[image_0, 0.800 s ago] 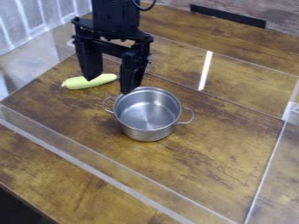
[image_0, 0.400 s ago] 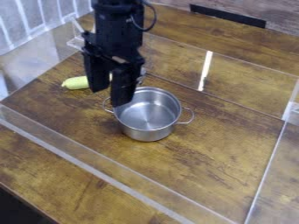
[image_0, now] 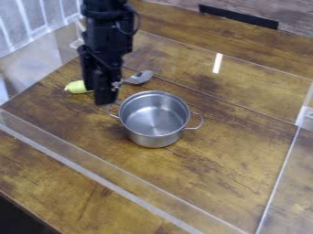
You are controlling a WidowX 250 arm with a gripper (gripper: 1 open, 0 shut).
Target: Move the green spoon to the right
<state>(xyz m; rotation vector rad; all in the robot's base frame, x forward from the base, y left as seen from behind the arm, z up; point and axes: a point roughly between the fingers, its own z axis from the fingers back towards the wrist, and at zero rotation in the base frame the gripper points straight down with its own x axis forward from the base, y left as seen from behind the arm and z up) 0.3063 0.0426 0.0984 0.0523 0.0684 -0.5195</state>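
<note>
The green spoon (image_0: 76, 87) lies on the wooden table left of the pot. Only its yellow-green handle end shows on the left, and its small silver bowl (image_0: 142, 77) on the right. My gripper (image_0: 104, 92) points straight down over the middle of the handle and hides that part. I cannot make out whether its dark fingers are down around the handle or press on it. The round steel pot (image_0: 154, 137), with two handles, stands just right of the gripper and does not touch it.
A clear plastic barrier (image_0: 73, 169) runs across the front of the table, and another clear panel (image_0: 284, 174) runs along the right. White bars (image_0: 31, 23) stand at the back left. A dark flat object (image_0: 239, 15) lies at the far back.
My gripper has turned at the wrist, shifted left and come down over the spoon's handle. Its fingers, spread wide before, now stand closer together. The pot has not moved.
</note>
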